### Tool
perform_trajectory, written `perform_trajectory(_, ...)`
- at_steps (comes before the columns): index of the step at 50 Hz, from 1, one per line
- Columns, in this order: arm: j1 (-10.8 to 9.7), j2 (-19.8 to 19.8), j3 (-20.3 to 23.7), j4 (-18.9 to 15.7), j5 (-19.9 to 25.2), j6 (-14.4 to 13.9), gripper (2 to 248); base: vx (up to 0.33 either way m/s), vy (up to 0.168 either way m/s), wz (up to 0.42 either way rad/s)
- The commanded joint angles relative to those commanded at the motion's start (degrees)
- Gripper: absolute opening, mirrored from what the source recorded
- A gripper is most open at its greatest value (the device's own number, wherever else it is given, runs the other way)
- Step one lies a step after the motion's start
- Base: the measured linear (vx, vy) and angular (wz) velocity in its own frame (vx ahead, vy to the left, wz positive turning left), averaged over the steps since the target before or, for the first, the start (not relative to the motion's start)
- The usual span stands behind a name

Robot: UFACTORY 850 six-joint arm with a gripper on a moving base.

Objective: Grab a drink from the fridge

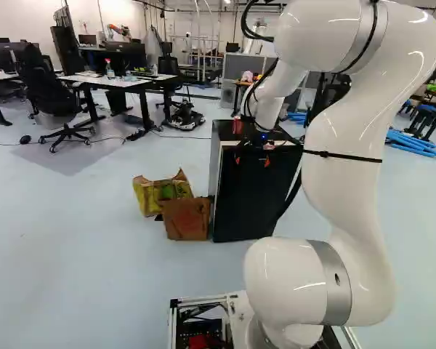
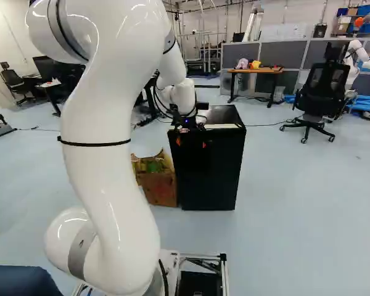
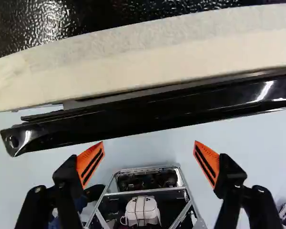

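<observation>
Closest to you in both base views is your arm (image 2: pixel 111 185), rising from its lowest joint in a tall curve, then reaching ahead and bending over so the wrist (image 2: pixel 184 97) sits by the front top edge of the fridge (image 1: pixel 251 196). From there the claw (image 3: pixel 149 143) points down, its orange pads hanging before the dark front. It's spread wide and has hold of nothing; in the wrist view you see pale floor between the fingers, with the door's top edge (image 3: pixel 133 119) running across just ahead of them. The drink itself isn't in sight; I'd take it to be inside, behind the door, which looks shut. There's a small red thing (image 1: pixel 237 126) on top of the fridge, but you can't tell what it is. So I'd say you're at the door-opening step, with reaching in and grasping still to do. The fingers are spread along the door's edge, not across it, so closing here would probably catch nothing. You'll likely want to turn the claw or work one fingertip into the seam, then draw the door out gently. Watch the brown box (image 1: pixel 187 219) beside the fridge, near the front: it might get in the door's way.
</observation>
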Motion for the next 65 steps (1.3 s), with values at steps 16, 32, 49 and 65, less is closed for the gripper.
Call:
perform_trajectory(16,0.00,0.00,0.00,-1.93,2.11,0.00,247,0.000,0.000,0.000)
perform_trajectory(32,0.00,0.00,0.00,-3.87,4.33,0.00,247,0.000,0.000,0.000)
perform_trajectory(49,0.00,0.00,0.00,-5.88,6.70,0.00,247,0.000,0.000,0.000)
perform_trajectory(65,0.00,0.00,0.00,-6.46,7.53,0.00,247,0.000,0.000,0.000)
